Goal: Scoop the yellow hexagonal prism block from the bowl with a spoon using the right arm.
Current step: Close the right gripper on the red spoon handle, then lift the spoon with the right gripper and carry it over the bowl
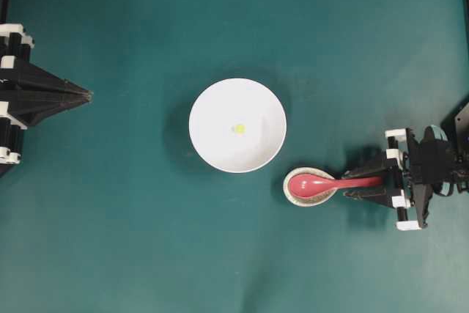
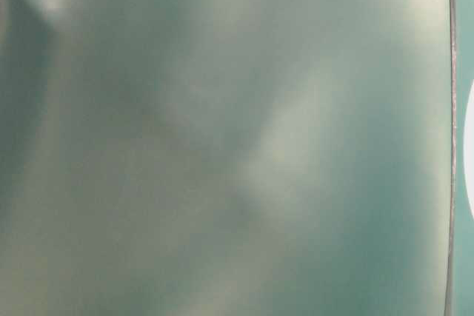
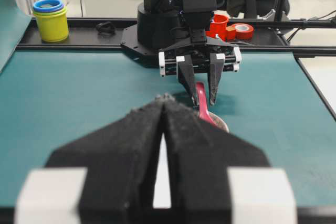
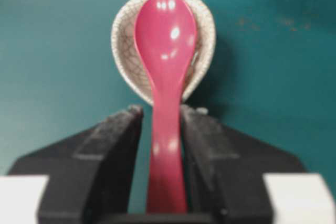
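Note:
The white bowl (image 1: 217,108) sits mid-table with the tiny yellow hexagonal prism block (image 1: 238,128) lying inside it. To its lower right the pink-red spoon (image 1: 311,183) rests with its scoop in a speckled beige spoon rest (image 1: 311,199). My right gripper (image 1: 346,186) is low at the spoon's handle. In the right wrist view the gripper (image 4: 160,111) is open, its fingers flank the spoon (image 4: 165,35) handle, and a thin strip of mat shows on the left side. My left gripper (image 1: 88,94) stays far left, shut and empty, its tips (image 3: 164,98) pressed together.
A stack of yellow cups with a blue ring (image 3: 51,19) and red tape rolls (image 3: 231,27) sit on the black rail behind the right arm's base. The table-level view shows mostly blurred teal, with the white bowl's edge at the right side.

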